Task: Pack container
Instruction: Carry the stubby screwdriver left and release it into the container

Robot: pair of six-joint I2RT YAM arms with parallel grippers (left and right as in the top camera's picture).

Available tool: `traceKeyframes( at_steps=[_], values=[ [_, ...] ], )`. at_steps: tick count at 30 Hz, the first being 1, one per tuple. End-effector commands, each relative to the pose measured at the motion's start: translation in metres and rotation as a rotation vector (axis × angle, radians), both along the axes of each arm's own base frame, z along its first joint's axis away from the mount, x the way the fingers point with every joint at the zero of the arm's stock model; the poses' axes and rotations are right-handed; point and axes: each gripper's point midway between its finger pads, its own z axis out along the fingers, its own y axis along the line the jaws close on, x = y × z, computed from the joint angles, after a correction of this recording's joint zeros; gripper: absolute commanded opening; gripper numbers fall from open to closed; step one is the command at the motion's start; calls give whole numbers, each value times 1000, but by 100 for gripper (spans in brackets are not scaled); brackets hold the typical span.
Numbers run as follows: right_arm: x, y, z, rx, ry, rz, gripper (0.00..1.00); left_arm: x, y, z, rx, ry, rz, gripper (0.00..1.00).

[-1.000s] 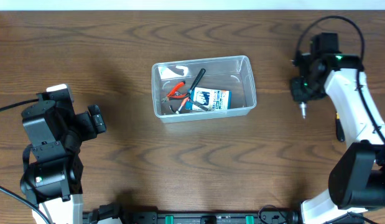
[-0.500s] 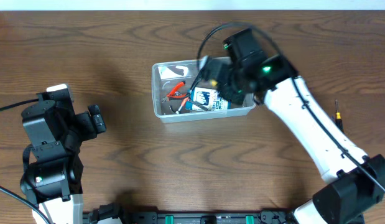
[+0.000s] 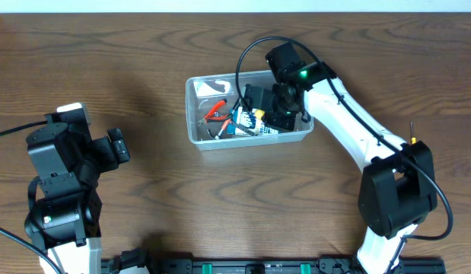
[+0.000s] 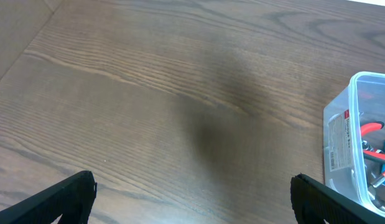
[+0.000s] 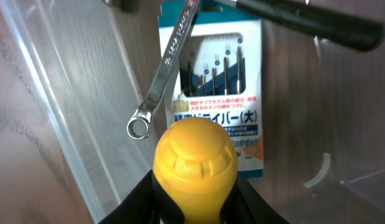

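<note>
Yellow plastic showed at the lower middle of the right wrist view: the right gripper was clamped on a yellow-handled tool, butt end toward the camera, its working end hidden. It hung over the blue-and-white box and a wrench lying inside the container. From overhead, the container sat just toward 12 o'clock of the table's middle, with the right gripper inside its 3 o'clock half and red-handled pliers at its 9 o'clock side. The left gripper rested idle at the table's 8 o'clock, fingers spread wide on nothing. The drop looked close, and the risks were plain: letting go too high could bounce the tool off the box and over the rim. A tilted tool might catch the clear wall and shove the light tub. Withdrawing carelessly could snag the wrench or the black handle lying across the pile.
</note>
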Motion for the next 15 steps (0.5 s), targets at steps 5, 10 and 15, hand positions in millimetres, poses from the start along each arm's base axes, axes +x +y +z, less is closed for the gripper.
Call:
traceKeyframes(
  at_steps=[5, 10, 15],
  values=[
    [-6, -8, -16, 10, 94, -4, 2, -1, 3, -3, 9, 11, 8, 98],
    [-9, -12, -16, 0, 116, -33, 26, -1, 3, -3, 9, 11, 8, 98],
    [-8, -17, -16, -29, 111, -52, 43, -1, 3, -3, 9, 11, 8, 98]
  ],
)
